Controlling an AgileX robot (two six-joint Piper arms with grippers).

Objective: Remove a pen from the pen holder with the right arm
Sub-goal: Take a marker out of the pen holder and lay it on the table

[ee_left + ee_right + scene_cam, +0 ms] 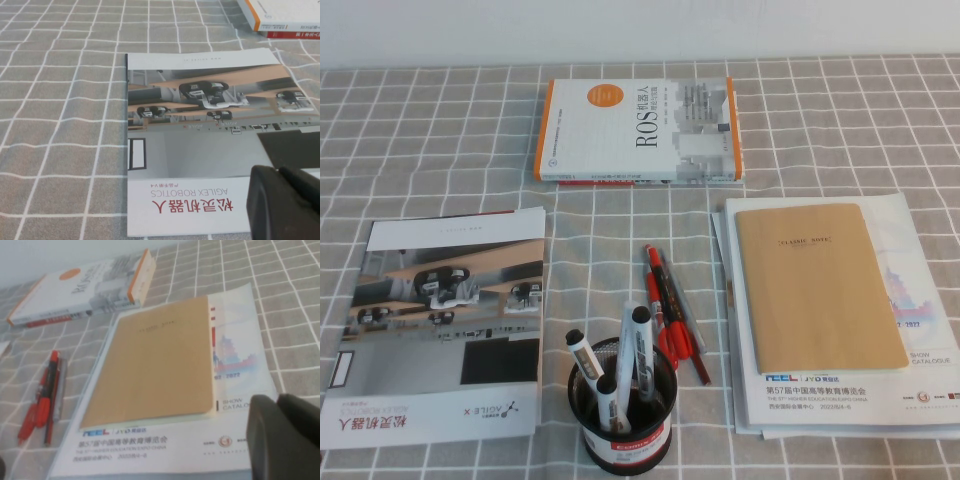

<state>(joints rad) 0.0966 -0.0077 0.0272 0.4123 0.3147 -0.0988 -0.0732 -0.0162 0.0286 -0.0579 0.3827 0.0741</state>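
1. The black pen holder (622, 440) stood nearest, with 3 black-capped pens (640, 335) leaning inside it.
2. A catalogue (840, 400) lay on the right, under a tan notebook (815, 285).
3. A brochure (440, 320) lay on the left.
4. The right gripper (280, 435) hung clenched and empty short of the catalogue.
5. The left gripper (282, 200) hung short of the brochure; whether it was clenched I cannot tell.

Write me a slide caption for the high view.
Black mesh pen holder holding markers, loose pens beside it; left pincer near the AgileX brochure, shut right pincer near the catalogue.
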